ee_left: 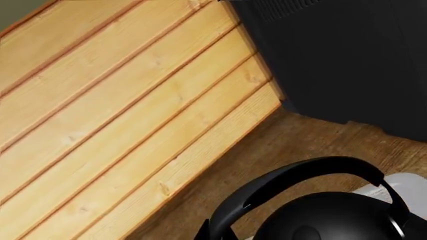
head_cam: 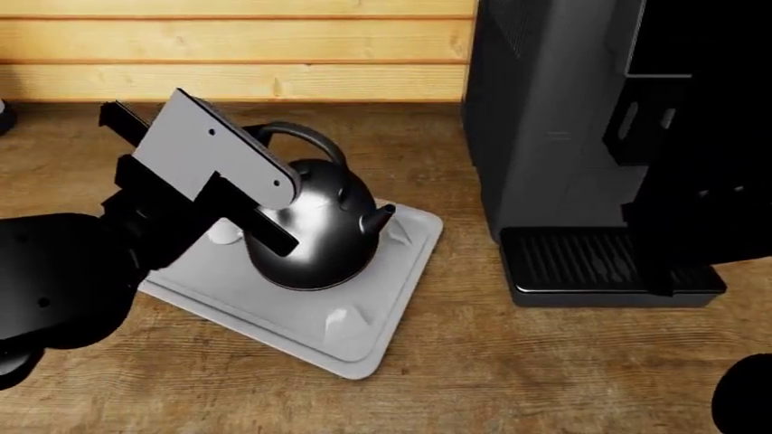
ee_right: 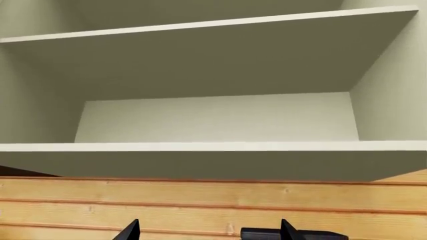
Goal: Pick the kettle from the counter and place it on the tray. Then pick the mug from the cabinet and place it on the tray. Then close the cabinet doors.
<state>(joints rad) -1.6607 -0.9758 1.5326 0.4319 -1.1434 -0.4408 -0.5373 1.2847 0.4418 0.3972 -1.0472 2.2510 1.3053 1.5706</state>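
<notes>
The glossy black kettle [head_cam: 307, 231] stands upright on the light grey tray [head_cam: 362, 334], spout toward the coffee machine. The tray lies on the wood counter [head_cam: 543, 362]. In the left wrist view my left gripper [ee_left: 217, 231] is shut on the kettle's arched handle [ee_left: 300, 172], above the round body [ee_left: 333, 220]. A corner of the tray [ee_left: 407, 185] shows beyond it. My right gripper [ee_right: 210, 232] is open and empty, raised in front of the cabinet's bare shelves [ee_right: 213, 146]. The mug and the cabinet doors are out of view.
A tall dark coffee machine [head_cam: 567, 136] with a drip grate stands just right of the tray. A plank wall [head_cam: 241, 41] runs along the back of the counter. My left arm's grey wrist plate [head_cam: 211, 158] covers the kettle's left side.
</notes>
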